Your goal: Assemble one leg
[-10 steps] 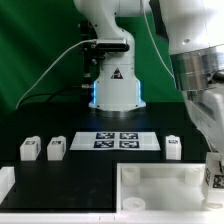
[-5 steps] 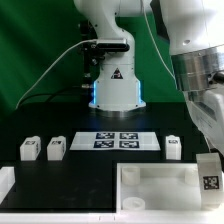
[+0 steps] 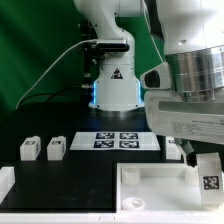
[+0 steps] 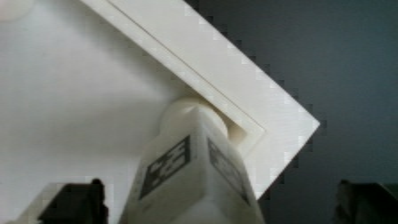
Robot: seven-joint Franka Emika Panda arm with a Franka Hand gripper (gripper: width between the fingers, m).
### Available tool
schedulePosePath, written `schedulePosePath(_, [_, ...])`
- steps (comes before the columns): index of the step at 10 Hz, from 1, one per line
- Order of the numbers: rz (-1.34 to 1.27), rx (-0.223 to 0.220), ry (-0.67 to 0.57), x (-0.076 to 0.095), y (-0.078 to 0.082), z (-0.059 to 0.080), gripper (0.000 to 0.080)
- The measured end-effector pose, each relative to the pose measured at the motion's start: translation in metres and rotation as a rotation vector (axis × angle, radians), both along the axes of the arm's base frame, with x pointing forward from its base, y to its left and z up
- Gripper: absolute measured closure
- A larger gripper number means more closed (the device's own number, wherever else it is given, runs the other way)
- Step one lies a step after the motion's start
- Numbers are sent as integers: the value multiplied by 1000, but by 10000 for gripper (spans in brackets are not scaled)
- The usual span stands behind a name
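A leg (image 3: 208,175), a stubby white block with a square marker, stands upright at the corner of the white tray-like tabletop (image 3: 150,185) on the exterior view's right. My gripper (image 3: 207,160) is right above and around it. In the wrist view the leg (image 4: 187,160) rises from the tabletop's corner (image 4: 71,90) between my dark fingers (image 4: 71,203). A gap shows on each side of the leg, so my gripper (image 4: 217,205) is open around it.
Two more legs (image 3: 29,149) (image 3: 55,149) stand at the exterior view's left and one (image 3: 173,148) at its right, partly behind my arm. The marker board (image 3: 115,140) lies in front of the arm's base (image 3: 115,85). A white bracket (image 3: 5,185) sits at the left edge.
My wrist has turned a long way round above the leg and now fills the upper right. The leg shifted slightly left earlier; its marker still faces the camera.
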State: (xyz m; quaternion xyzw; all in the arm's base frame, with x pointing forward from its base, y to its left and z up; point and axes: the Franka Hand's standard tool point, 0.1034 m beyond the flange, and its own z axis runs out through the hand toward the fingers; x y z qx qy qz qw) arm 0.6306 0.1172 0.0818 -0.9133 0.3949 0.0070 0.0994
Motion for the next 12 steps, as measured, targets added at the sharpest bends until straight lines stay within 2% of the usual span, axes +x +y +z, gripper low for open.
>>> schedulePosePath(1, [138, -12, -26, 0, 0, 0, 151])
schedulePosePath(3, [462, -78, -84, 4, 0, 2, 151])
schedulePosePath(4, [515, -91, -104, 6, 2, 2, 151])
schedulePosePath(5, [486, -83, -100, 5, 2, 2, 151])
schedulePosePath(7, [438, -79, -92, 5, 2, 2, 419])
schedulePosePath(8, [376, -74, -82, 5, 2, 2, 419])
schedulePosePath(9, [258, -66, -63, 6, 1, 2, 489])
schedulePosePath(10, [205, -62, -54, 6, 0, 2, 489])
schedulePosePath(12, [-134, -14, -30, 6, -4, 1, 489])
